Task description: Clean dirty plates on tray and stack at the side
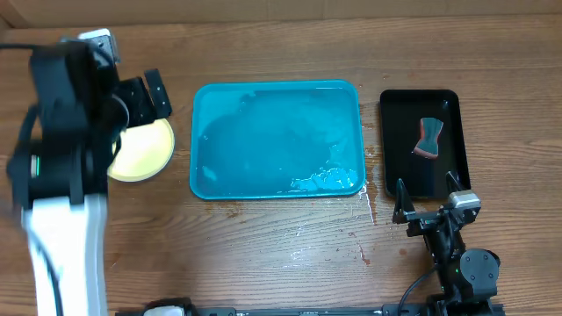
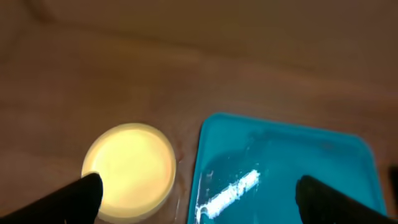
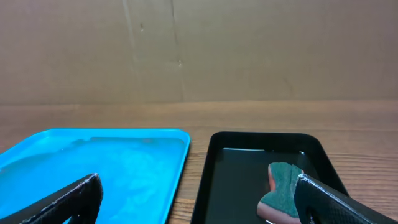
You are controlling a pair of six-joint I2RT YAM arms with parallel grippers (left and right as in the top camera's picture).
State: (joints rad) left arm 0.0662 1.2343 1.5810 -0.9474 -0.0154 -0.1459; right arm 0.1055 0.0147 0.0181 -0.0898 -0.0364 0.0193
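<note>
A pale yellow plate (image 1: 145, 154) lies flat on the wooden table (image 1: 263, 254), just left of the tray (image 1: 272, 132) and separated from it by a narrow strip of wood. The left arm partly covers it from overhead, and I cannot tell whether more plates are stacked beneath it. Its upper face looks clean. The turquoise tray sits in the middle of the table. Its floor is wet, with white foam along the near right corner, and droplets are scattered on the wood beside that corner.

The left pincer (image 2: 199, 182) hangs above the gap between plate and tray, spread wide and holding nothing.

Right of the turquoise tray stands a narrower black tray (image 1: 399, 167) with a green-topped, reddish sponge (image 1: 428, 139) lying in it. The right pincer (image 3: 198, 183) sits at the near end of the black tray, fully spread and empty.
</note>
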